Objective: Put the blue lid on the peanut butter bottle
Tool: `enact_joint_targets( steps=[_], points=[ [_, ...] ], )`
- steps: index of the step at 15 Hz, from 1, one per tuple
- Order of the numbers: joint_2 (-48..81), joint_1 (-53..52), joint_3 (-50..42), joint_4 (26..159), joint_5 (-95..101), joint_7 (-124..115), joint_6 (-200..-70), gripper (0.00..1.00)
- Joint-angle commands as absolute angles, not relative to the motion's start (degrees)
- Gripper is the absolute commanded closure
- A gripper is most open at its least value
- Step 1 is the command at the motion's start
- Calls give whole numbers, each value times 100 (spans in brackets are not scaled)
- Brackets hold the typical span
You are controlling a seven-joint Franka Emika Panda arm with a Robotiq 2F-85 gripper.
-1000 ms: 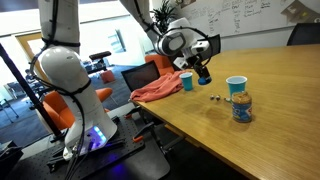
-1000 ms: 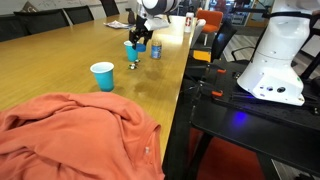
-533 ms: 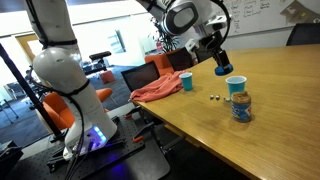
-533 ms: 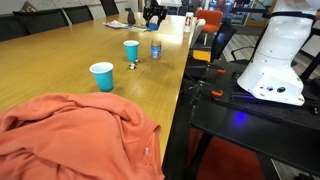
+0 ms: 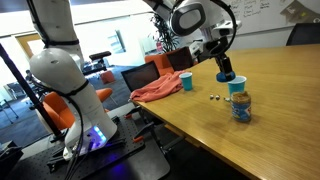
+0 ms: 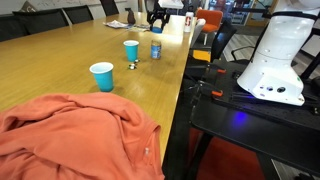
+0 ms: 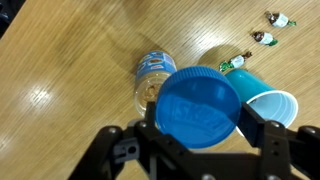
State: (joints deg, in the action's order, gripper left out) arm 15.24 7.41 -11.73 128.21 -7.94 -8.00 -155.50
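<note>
Daylight from the window (image 5: 112,38) glares off my desk (image 5: 280,125); my jaws look dark and soft close up.

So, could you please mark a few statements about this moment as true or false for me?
1. The gripper is holding the blue lid. True.
2. The lid is already on the peanut butter bottle. False: it is in the gripper, up in the air, apart from the bottle.
3. Two teal cups stand on the table. True.
4. The orange cloth is draped over the bottle. False: it lies at the table's edge, well apart from the bottle.
5. The bottle lies on its side. False: it stands upright in both exterior views.
</note>
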Motion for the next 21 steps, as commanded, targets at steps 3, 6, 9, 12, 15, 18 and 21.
enact_joint_targets(
  steps=[3,6,9,12,15,18,21],
  points=[
    [1519,805,-1064,12818,-758,-837,-15528,45],
    [1799,738,-1311,12664,-388,-1122,-15961,45],
    [2132,668,-1542,12572,-94,-1329,-16555,45],
    [2499,619,-1673,12386,-89,-1382,-16735,45],
    [2731,604,-1694,12159,-160,-1356,-16516,45],
    [2866,616,-1654,11972,-212,-1338,-16356,45],
    [2888,694,-1552,11788,-276,-1282,-15903,45]
  ],
)
